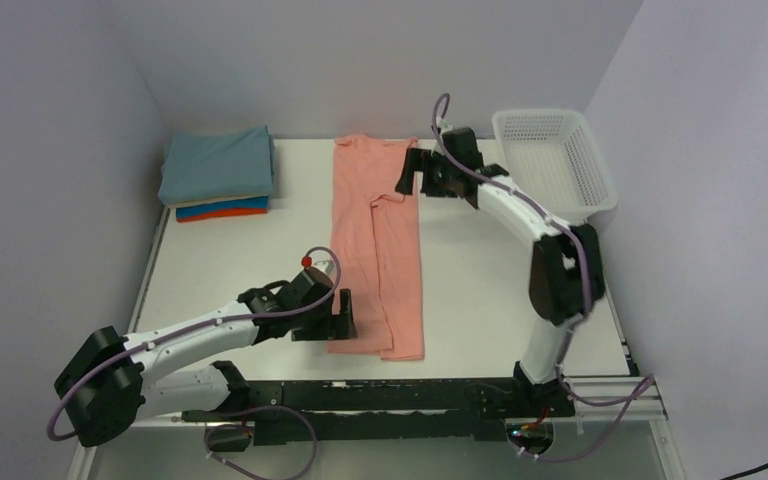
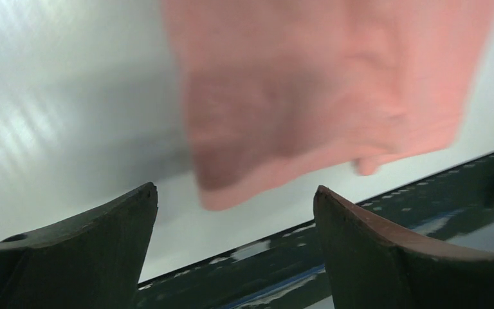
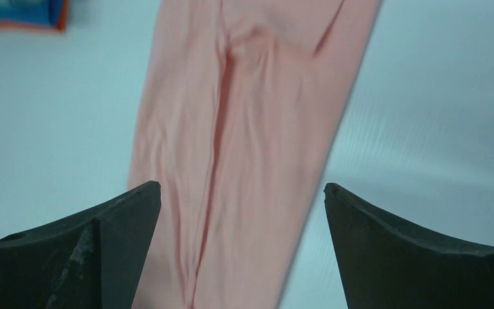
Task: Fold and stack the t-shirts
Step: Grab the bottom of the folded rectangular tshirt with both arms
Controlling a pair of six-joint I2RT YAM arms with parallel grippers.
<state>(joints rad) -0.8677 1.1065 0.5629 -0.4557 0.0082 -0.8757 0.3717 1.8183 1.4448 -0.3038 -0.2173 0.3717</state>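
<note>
Salmon-pink t-shirt [image 1: 380,250] lies as a long strip at the centre of the table [image 1: 490,290]. Left gripper [image 1: 344,316] at its near end, right gripper [image 1: 409,172] at its far end; both jaws apart, empty. Folded t-shirt stack [image 1: 218,175]: far left.

— Where is the pink t-shirt [image 1: 380,250]?
— Folded into a long strip on the surface [image 1: 480,290], running between the two pairs of jaws. The left jaws, spread, are at its near left corner; the right jaws, also spread, at its far right edge
— And the folded stack [image 1: 218,175]?
— Beyond the left jaws, off to their left, well apart. The white basket [image 1: 552,160] sits right of the right jaws
</note>
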